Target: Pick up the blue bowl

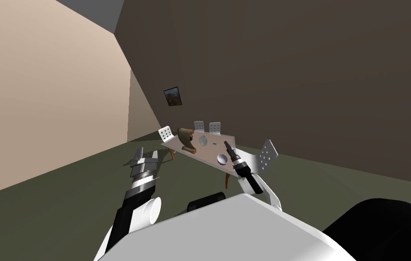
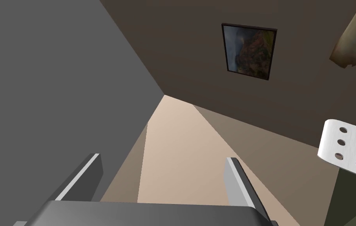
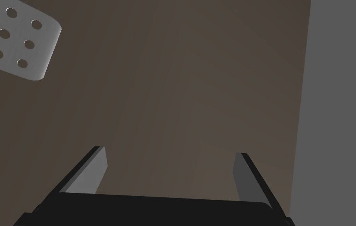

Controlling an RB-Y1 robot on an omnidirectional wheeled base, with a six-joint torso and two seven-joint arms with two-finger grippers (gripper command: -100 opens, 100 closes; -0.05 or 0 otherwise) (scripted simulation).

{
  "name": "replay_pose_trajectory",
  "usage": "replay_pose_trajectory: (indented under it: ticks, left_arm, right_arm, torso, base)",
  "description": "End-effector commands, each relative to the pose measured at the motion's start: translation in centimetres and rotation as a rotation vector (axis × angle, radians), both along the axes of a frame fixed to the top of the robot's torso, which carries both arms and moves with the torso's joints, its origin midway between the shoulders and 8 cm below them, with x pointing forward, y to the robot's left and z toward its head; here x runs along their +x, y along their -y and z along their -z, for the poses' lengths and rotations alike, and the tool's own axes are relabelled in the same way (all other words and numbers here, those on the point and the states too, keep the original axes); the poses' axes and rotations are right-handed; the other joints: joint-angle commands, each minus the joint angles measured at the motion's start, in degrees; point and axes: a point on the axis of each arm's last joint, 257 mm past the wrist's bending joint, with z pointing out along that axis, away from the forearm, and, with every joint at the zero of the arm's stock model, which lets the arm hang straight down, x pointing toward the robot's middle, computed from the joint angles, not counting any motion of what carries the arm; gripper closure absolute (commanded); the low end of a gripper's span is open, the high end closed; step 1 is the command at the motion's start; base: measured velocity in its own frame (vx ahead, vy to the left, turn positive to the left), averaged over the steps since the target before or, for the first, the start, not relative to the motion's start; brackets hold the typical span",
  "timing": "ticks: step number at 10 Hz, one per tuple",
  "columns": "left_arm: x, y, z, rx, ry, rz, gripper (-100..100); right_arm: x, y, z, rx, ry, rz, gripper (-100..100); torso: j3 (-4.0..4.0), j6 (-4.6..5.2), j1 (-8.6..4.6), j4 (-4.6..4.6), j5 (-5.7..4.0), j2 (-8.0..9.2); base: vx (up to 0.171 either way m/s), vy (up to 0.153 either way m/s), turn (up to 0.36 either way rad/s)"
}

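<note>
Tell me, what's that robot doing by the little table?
The robot stands at a small table with white chairs around it. Its right gripper is held up near the table's edge, fingers open, close to a pale round bowl that sits on the table. The left gripper hangs open off to the side. Neither holds anything.

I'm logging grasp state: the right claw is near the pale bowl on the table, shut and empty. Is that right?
Not quite: the right claw is open, not shut; the right wrist view shows its fingers wide apart. It is empty, near the pale bowl on the table.
</note>
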Motion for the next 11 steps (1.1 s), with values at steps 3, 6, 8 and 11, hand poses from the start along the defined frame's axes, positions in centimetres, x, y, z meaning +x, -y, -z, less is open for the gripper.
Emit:
replay_pose_trajectory:
  ticks: [3,6,8,11]
  left_arm:
    - [0.0,0.0,0.0,0.000,0.000,0.000,0]
    - [0.0,0.0,0.0,0.000,0.000,0.000,0]
    - [0.0,0.0,0.0,0.000,0.000,0.000,0]
    - [0.0,0.0,0.0,0.000,0.000,0.000,0]
  right_arm:
    - [0.8,-1.0,6.4,-0.205,-0.128,-0.030,-100]
    - [0.9,-1.4,10.2,-0.333,-0.198,-0.053,-100]
    - [0.7,-1.6,13.9,-0.472,-0.258,-0.080,-100]
    - [0.1,-0.9,18.6,-0.623,-0.338,-0.111,-100]
  torso:
    - [0.00,0.00,0.02,0.00,0.01,0.00]
    - [-0.02,0.02,0.03,-0.01,0.01,-0.03]
    - [0.01,0.02,-0.02,0.00,0.00,0.02]
    - [-0.01,0.05,-0.02,0.00,0.01,-0.01]
  base:
    - [-0.005,0.057,0.141]
    - [0.000,0.051,0.114]
    - [-0.009,0.045,0.140]
    - [0.001,0.048,0.100]
